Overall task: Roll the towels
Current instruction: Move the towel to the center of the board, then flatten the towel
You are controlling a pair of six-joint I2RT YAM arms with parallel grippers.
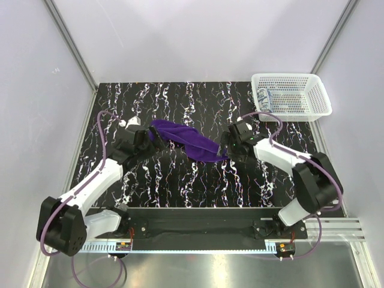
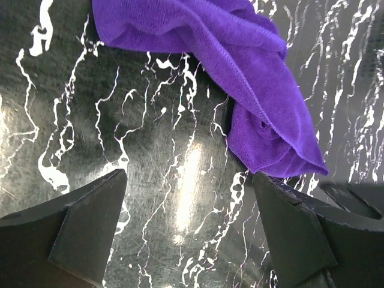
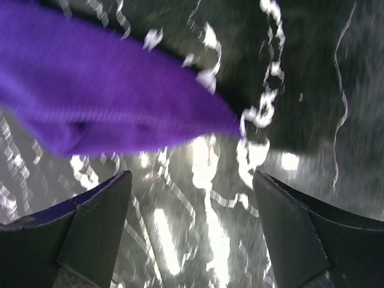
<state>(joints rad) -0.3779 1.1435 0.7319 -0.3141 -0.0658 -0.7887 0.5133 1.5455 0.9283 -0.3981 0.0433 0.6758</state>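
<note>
A deep purple towel lies bunched in a long diagonal strip across the middle of the black marbled table. My left gripper is at its left end, open, with only bare table between its fingers; in the left wrist view the purple towel lies just ahead of the left gripper. My right gripper is at the strip's right end, also open and empty. In the right wrist view the purple towel lies ahead of the right gripper. A white and blue patterned towel sits in the basket.
A white plastic mesh basket stands at the back right corner of the table. Pale walls with metal rails close in the table on the left, right and back. Both arm bases are at the near edge.
</note>
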